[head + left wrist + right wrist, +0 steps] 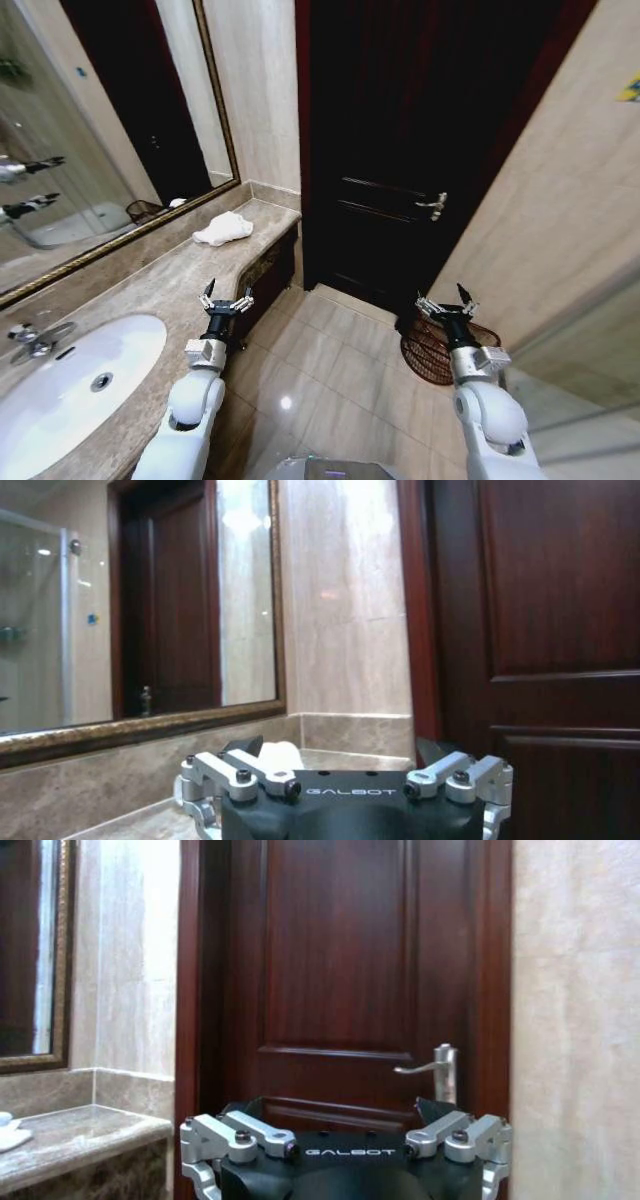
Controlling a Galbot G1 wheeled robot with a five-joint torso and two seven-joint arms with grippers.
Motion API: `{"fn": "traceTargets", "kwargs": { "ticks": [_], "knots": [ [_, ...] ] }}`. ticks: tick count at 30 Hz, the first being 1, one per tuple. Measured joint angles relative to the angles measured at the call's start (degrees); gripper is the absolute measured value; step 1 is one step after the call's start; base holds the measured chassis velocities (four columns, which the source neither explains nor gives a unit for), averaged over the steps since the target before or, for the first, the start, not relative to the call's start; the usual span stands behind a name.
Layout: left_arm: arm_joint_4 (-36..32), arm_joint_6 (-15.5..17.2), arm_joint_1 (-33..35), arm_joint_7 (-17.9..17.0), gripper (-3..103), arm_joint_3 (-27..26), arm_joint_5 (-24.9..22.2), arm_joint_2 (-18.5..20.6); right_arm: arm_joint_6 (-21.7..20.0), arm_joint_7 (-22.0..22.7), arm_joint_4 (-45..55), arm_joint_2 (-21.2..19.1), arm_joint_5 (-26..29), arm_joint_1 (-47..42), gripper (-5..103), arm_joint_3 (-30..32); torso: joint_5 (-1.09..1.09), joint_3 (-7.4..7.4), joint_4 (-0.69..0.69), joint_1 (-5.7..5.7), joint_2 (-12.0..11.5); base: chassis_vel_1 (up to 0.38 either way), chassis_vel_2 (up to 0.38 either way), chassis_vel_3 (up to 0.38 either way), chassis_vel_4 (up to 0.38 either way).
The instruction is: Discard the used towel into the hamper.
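Left hand [226, 300] raised above marble worktop [150, 285] edge, fingers spread wide, empty. Right hand [447, 301] raised over glossy tiled floor [320, 360], fingers likewise spread, empty. Wicker hamper [425, 352], round, dark reddish-brown openwork, on floor just behind right hand, partly hidden by it. Crumpled white towel [223, 230] farther along worktop, near mirror [90, 120]. Dark panelled door [400, 130] beyond, metal lever handle [433, 206].
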Motion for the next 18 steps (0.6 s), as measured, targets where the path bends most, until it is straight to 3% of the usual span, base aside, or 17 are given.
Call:
{"fn": "traceTargets", "kwargs": {
  "ticks": [18],
  "knots": [
    [0.5,0.0,-0.1,0.0,100,-0.1,0.2,-0.2,-0.2,-0.2,-0.7,0.1,0.0,0.5,100,0.0,0.0,0.0,0.0,-0.01,0.0,-0.054,0.163,0.162,-0.051]
  ]
}}
